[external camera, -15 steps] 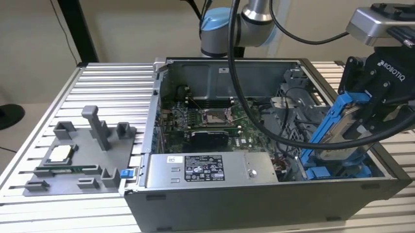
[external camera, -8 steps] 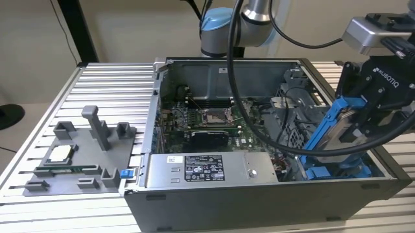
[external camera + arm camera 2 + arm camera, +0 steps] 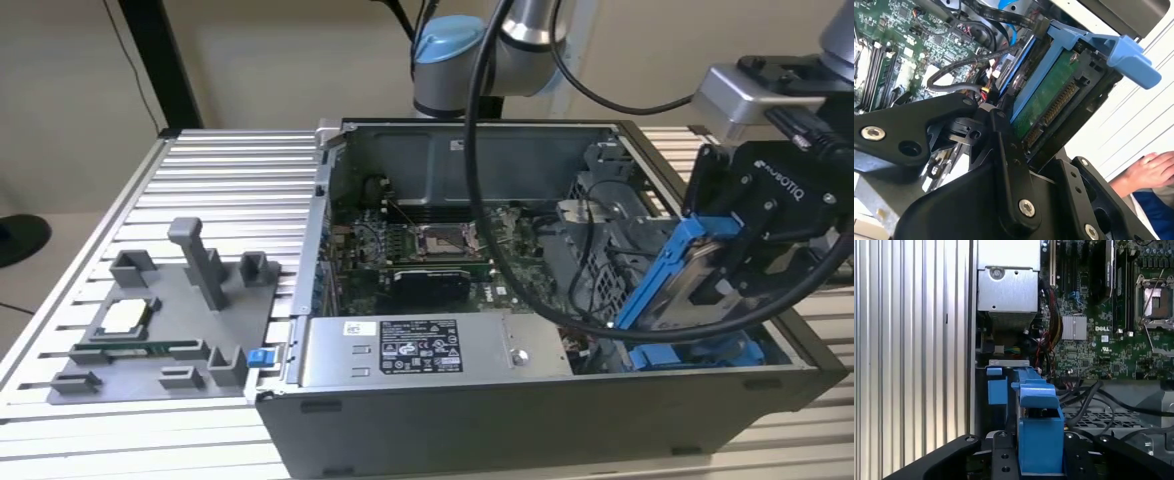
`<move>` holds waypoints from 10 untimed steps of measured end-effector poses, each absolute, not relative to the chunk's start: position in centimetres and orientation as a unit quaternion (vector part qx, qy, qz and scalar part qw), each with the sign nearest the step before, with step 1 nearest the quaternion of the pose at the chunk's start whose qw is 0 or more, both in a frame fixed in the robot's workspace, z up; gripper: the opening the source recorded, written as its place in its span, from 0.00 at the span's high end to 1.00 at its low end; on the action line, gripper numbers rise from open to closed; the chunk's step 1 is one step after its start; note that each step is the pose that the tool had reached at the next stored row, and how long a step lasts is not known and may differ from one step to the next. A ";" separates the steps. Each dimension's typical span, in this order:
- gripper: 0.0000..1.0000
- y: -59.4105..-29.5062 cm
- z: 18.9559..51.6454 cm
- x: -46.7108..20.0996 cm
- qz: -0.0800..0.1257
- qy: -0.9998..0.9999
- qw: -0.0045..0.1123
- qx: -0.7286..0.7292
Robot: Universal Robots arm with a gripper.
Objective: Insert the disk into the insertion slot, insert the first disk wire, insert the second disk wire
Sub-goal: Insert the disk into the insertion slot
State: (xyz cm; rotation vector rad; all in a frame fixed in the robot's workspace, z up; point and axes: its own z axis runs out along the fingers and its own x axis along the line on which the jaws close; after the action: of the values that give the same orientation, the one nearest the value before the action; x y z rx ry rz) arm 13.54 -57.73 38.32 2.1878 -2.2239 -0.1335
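Note:
My gripper is shut on the disk, a silver drive in a bright blue carrier frame. I hold it tilted, low end down, over the case's front corner at the exterior view's right. The insertion slot, with blue rails and grey perforated metal, lies just under the disk's lower end. In the second wrist view the disk shows its green circuit board and connector between my black fingers. In the first wrist view the blue carrier stands edge-on above the slot's blue tab.
The open computer case holds a motherboard and a grey labelled power-supply box. Black cables cross the perforated metal beside the slot. A grey parts tray sits at the exterior view's left. A person's hand rests outside the case.

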 end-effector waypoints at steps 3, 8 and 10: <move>1.00 -57.7 37.8 13.5 -0.043 -0.712 0.010 0.701; 1.00 -57.7 37.3 13.5 -0.043 -0.712 0.010 0.701; 1.00 -57.7 37.3 13.5 -0.043 -0.712 0.010 0.701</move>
State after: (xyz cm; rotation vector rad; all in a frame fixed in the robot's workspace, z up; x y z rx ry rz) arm 13.54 -57.73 37.34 2.1877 -2.2238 -0.1332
